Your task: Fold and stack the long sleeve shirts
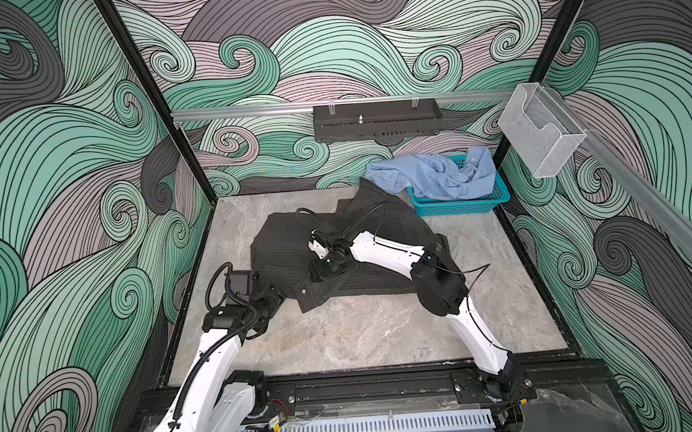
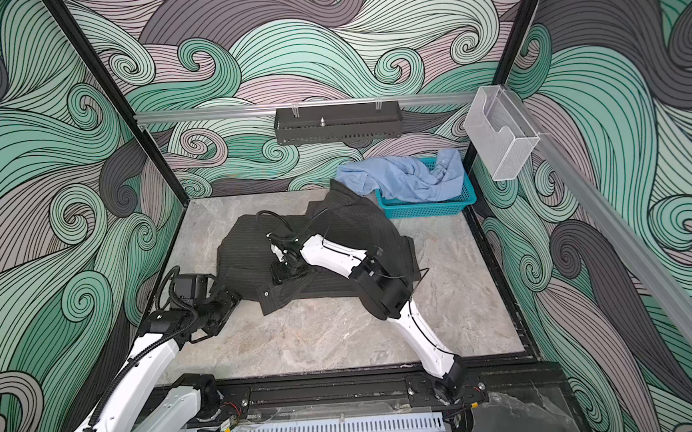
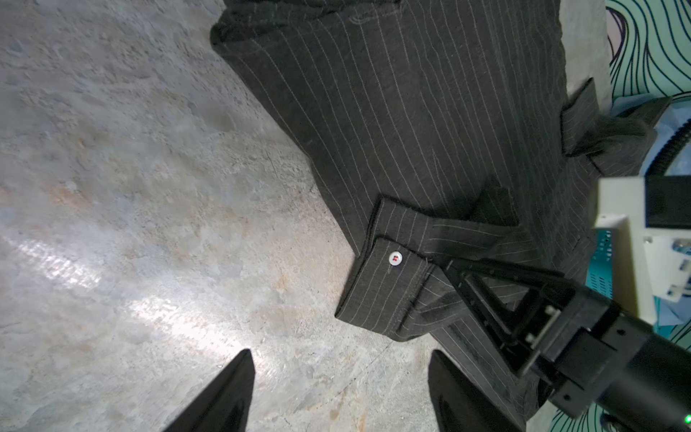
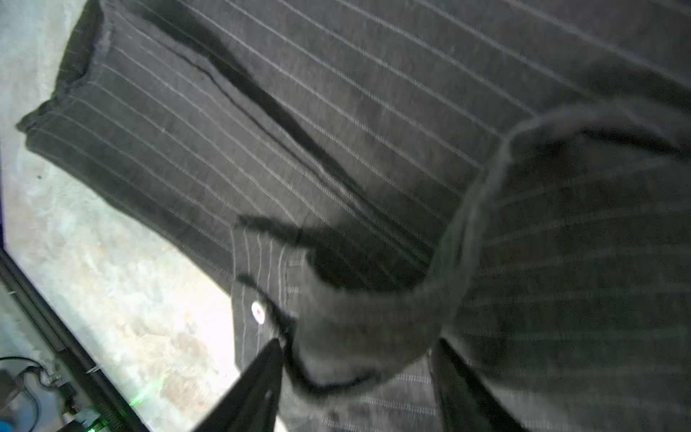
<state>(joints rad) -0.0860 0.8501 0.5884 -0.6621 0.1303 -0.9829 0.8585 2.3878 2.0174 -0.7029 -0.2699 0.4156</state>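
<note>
Step judged: folding of the dark pinstriped shirt (image 1: 280, 246), sleeve being brought in over the body; no stacking yet.

Near left, the left gripper (image 3: 342, 392) is seen over the bare table (image 1: 365, 332), jaws wide, nothing between them, just beside the shirt's near-left edge. The buttoned cuff (image 3: 385, 284) lies just beyond it, hanging over the shirt's near edge onto the table.

Further in, the right gripper (image 4: 357, 377) is set down on the sleeve right behind the cuff. Jaws stand partly apart with a roll of sleeve cloth between them; whether it is pinched cannot be told, the wrist view is blurred.

Next move likely calls for the cuff to be laid flat on the body, then the shirt halved.

Far right, the light blue shirt (image 1: 429, 178) is heaped unfolded in the teal basket (image 1: 460, 207), spilling left over its rim.
</note>
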